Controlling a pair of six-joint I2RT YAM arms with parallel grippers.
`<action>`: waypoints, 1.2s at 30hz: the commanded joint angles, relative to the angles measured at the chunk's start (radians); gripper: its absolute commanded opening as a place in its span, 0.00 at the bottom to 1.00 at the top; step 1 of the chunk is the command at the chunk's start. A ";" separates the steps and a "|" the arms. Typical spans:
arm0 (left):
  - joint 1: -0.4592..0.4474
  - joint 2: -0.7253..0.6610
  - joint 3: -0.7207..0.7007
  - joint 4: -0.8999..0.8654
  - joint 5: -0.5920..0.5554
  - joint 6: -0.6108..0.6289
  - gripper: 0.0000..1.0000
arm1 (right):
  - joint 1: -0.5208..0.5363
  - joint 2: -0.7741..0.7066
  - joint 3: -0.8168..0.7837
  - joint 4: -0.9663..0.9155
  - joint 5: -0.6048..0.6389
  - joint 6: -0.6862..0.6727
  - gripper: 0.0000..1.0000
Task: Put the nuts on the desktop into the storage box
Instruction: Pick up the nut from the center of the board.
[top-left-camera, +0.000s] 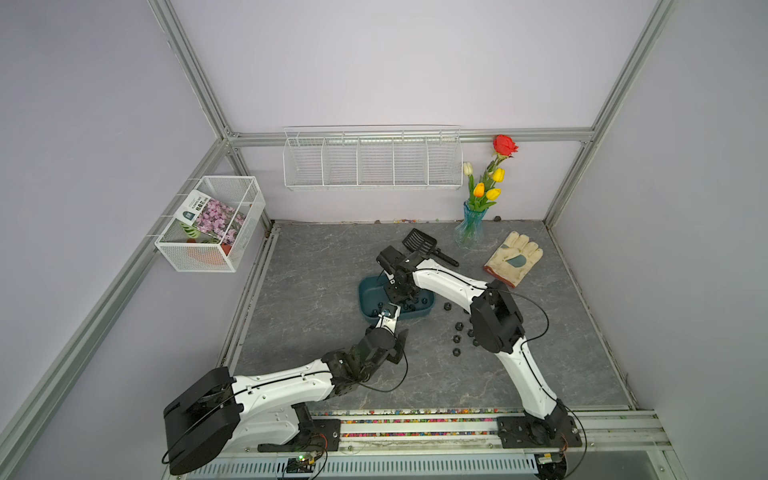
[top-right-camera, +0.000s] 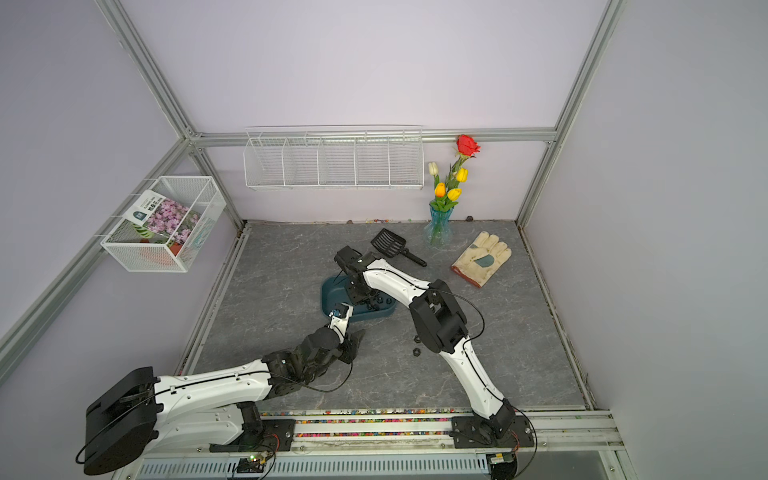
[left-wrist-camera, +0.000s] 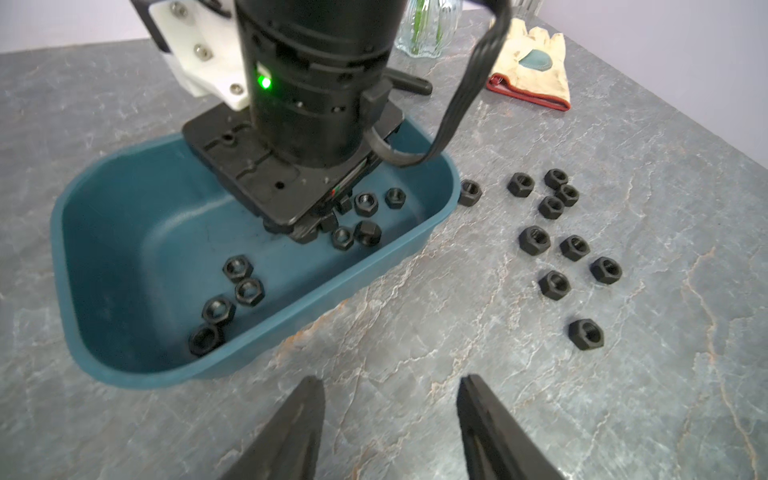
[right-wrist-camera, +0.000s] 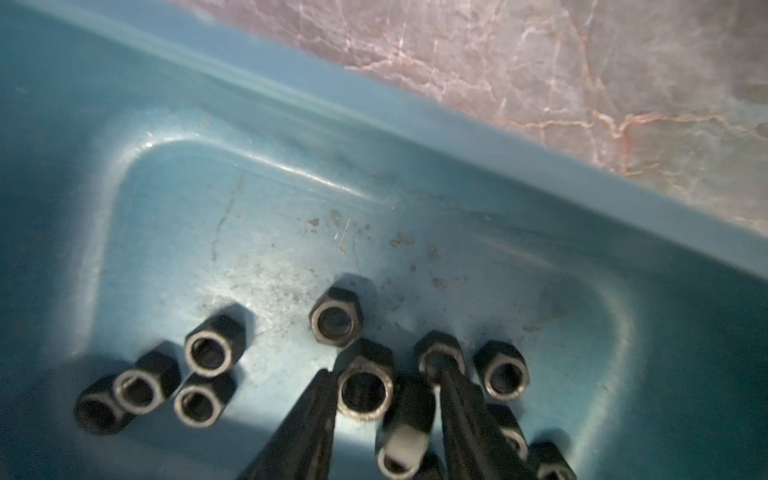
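The teal storage box (top-left-camera: 365, 291) (top-right-camera: 328, 291) (left-wrist-camera: 56, 232) (right-wrist-camera: 374, 137) lies mid-desktop with several black nuts (left-wrist-camera: 237, 266) (right-wrist-camera: 336, 318) inside. My right gripper (top-left-camera: 405, 297) (top-right-camera: 365, 297) (right-wrist-camera: 382, 370) reaches down into the box. Its jaws are open, and loose nuts lie between and around its fingers (right-wrist-camera: 307, 419); one nut there is blurred. More nuts (top-left-camera: 456, 352) (top-right-camera: 415, 352) (left-wrist-camera: 534, 240) are scattered on the desktop (top-left-camera: 311, 291) right of the box. My left gripper (top-left-camera: 401, 334) (top-right-camera: 357, 334) (left-wrist-camera: 388, 378) hovers open and empty over bare stone just in front of the box.
A work glove (top-left-camera: 515, 257) lies at the back right. A glass vase of flowers (top-left-camera: 469, 228) and a black slotted scoop (top-left-camera: 419, 241) stand behind the box. White wire baskets (top-left-camera: 372, 166) (top-left-camera: 212, 224) hang on the walls. The right forearm crosses above the scattered nuts.
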 joint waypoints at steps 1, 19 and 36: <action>-0.016 0.017 0.066 -0.021 0.011 0.054 0.57 | 0.001 -0.108 -0.015 -0.017 0.023 -0.011 0.47; -0.075 0.098 0.156 0.002 0.051 0.085 0.57 | -0.149 -0.507 -0.422 0.066 0.053 0.021 0.49; -0.116 0.220 0.217 0.024 0.084 0.059 0.57 | -0.206 -0.527 -0.689 0.192 0.028 0.056 0.48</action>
